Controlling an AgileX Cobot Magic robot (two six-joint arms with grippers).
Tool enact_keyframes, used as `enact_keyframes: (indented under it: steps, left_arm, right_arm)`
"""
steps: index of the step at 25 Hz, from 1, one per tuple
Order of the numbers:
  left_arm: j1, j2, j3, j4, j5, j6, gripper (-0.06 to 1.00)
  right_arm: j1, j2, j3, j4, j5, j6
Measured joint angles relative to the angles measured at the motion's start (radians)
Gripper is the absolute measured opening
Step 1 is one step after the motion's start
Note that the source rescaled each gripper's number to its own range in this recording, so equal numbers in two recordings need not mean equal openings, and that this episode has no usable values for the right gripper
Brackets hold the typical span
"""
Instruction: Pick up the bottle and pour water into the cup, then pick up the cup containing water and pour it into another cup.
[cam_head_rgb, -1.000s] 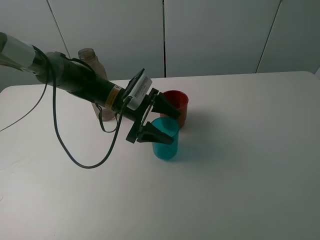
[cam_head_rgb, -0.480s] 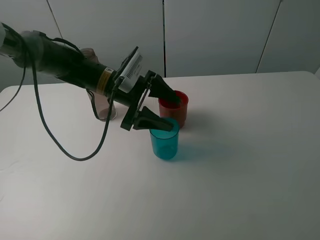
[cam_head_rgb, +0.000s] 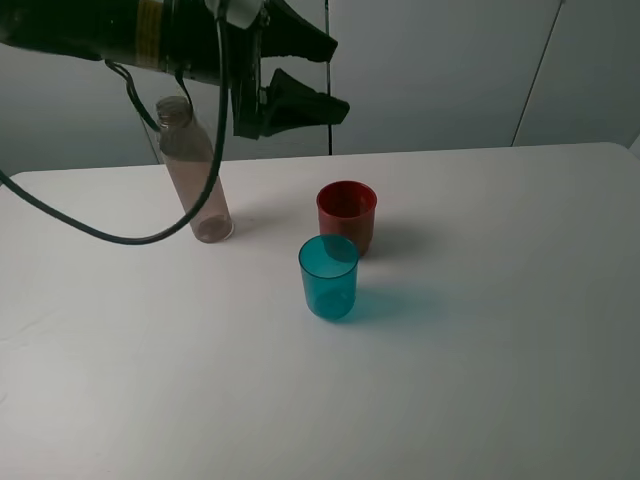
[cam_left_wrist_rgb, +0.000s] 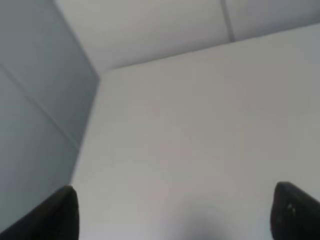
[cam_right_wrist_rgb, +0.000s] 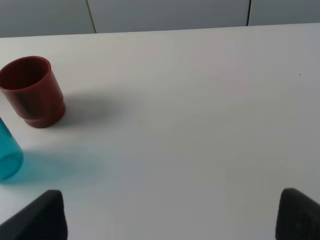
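The left arm's fingers (cam_head_rgb: 305, 75) have lifted clear: a second ago they were spread low around the rims of the two cups, one finger over each, and now they hang high above the table (cam_head_rgb: 500, 330) with nothing between them, spread wide and empty. Well below them and off toward their tips stand the translucent teal-blue plastic tumbler (cam_head_rgb: 329, 277) and, just behind it and nearly touching, the opaque dark red plastic cup (cam_head_rgb: 347, 215) with its stepped lower band; both are upright and in the same spots as before. The tall slim smoky grey-brown transparent plastic bottle (cam_head_rgb: 194, 172) stands upright on the table below the arm's forearm, back behind the fingers, its base no longer hidden by the arm. The left wrist view shows only bare table and wall between two dark, widely parted fingertips (cam_left_wrist_rgb: 60, 212). The right arm's fingers (cam_right_wrist_rgb: 172, 215) also stand wide apart and empty at the edge of their own view, with the red cup and a sliver of the teal tumbler far ahead of them. The rise reads as a withdrawal, so either the pouring is over or the arm is repositioning; no liquid level can be made out in any vessel.
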Motion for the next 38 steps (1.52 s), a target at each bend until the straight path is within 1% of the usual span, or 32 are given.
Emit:
enact_keyframes:
  steps: [1, 5, 7, 8, 9, 10, 11, 13, 14, 15, 16, 17, 19, 21, 25, 26, 28, 30, 32, 34, 35, 38]
  left_arm:
    - [0.000, -0.024, 0.000, -0.013, 0.041, -0.008, 0.91]
    - [0.000, -0.119, 0.000, -0.043, 0.259, -0.022, 0.91]
    - [0.000, -0.157, 0.000, -0.075, 0.384, -0.024, 0.91]
    - [0.000, -0.170, 0.002, -0.108, 0.439, -0.020, 0.91]
    - [0.000, -0.186, 0.004, -0.166, 0.511, 0.006, 0.91]
    - [0.000, -0.202, 0.013, -0.243, 0.591, 0.049, 0.91]
    - [-0.002, -0.220, 0.026, -0.316, 0.667, 0.135, 0.91]
    - [-0.019, -0.249, 0.040, -0.528, 0.880, 0.387, 0.91]
    - [-0.027, -0.260, 0.042, -0.618, 0.989, 0.498, 0.91]
    - [-0.035, -0.268, 0.046, -0.719, 1.075, 0.620, 0.91]
    - [-0.039, -0.276, 0.048, -0.804, 1.168, 0.709, 0.91]
    - [-0.040, -0.285, 0.051, -0.874, 1.255, 0.757, 0.91]
    - [-0.043, -0.304, 0.051, -0.968, 1.406, 0.810, 0.91]
    - [-0.043, -0.332, 0.051, -1.039, 1.556, 0.819, 0.91]
    - [-0.045, -0.412, 0.051, -1.109, 1.787, 0.763, 0.91]
    - [-0.045, -0.434, 0.051, -1.131, 1.824, 0.751, 0.91]
    - [-0.029, -0.494, 0.051, -1.203, 1.887, 0.745, 0.91]
    - [0.010, -0.561, 0.070, -1.272, 1.913, 0.761, 0.91]
    - [0.068, -0.643, 0.119, -1.343, 1.919, 0.793, 0.91]
    - [0.149, -0.727, 0.181, -1.412, 1.919, 0.835, 0.91]
    - [0.187, -0.776, 0.217, -1.438, 1.919, 0.853, 0.91]
    - [0.329, -0.909, 0.306, -1.498, 1.919, 0.913, 0.91]
  right_arm:
    - [0.000, 0.000, 0.000, 0.000, 0.000, 0.000]
    - [0.000, 0.000, 0.000, 0.000, 0.000, 0.000]
    - [0.000, 0.000, 0.000, 0.000, 0.000, 0.000]
    - [0.000, 0.000, 0.000, 0.000, 0.000, 0.000]
    - [0.000, 0.000, 0.000, 0.000, 0.000, 0.000]
    - [0.000, 0.000, 0.000, 0.000, 0.000, 0.000]
    - [0.000, 0.000, 0.000, 0.000, 0.000, 0.000]
    - [0.000, 0.000, 0.000, 0.000, 0.000, 0.000]
    - [0.000, 0.000, 0.000, 0.000, 0.000, 0.000]
    - [0.000, 0.000, 0.000, 0.000, 0.000, 0.000]
    - [0.000, 0.000, 0.000, 0.000, 0.000, 0.000]
    - [0.000, 0.000, 0.000, 0.000, 0.000, 0.000]
    - [0.000, 0.000, 0.000, 0.000, 0.000, 0.000]
    - [0.000, 0.000, 0.000, 0.000, 0.000, 0.000]
    - [0.000, 0.000, 0.000, 0.000, 0.000, 0.000]
    - [0.000, 0.000, 0.000, 0.000, 0.000, 0.000]
    - [0.000, 0.000, 0.000, 0.000, 0.000, 0.000]
    - [0.000, 0.000, 0.000, 0.000, 0.000, 0.000]
    - [0.000, 0.000, 0.000, 0.000, 0.000, 0.000]
    - [0.000, 0.000, 0.000, 0.000, 0.000, 0.000]
    - [0.000, 0.000, 0.000, 0.000, 0.000, 0.000]
    - [0.000, 0.000, 0.000, 0.000, 0.000, 0.000]
